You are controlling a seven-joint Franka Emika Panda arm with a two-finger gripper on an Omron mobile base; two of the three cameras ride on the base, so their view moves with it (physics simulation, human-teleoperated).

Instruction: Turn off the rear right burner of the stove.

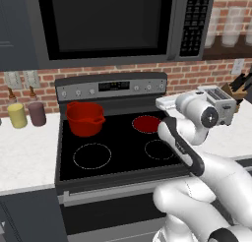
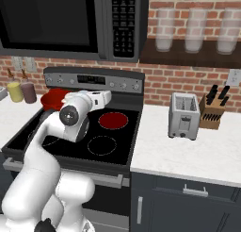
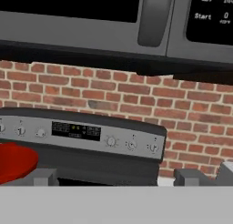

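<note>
Pot, red, sits on the stove's rear left ring. To its right, the rear right burner glows solid red on the black glass. Further right, the hand hangs above the cooktop, fingers spread wide, empty, facing the knob panel.

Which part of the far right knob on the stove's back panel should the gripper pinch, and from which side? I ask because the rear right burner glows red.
Likely the knob's round rim, one finger on each side, coming straight in from the front over the cooktop. It sits on the upright back panel facing outward, and the open gripper already points that way. Which knob governs the rear right burner cannot be told.
</note>
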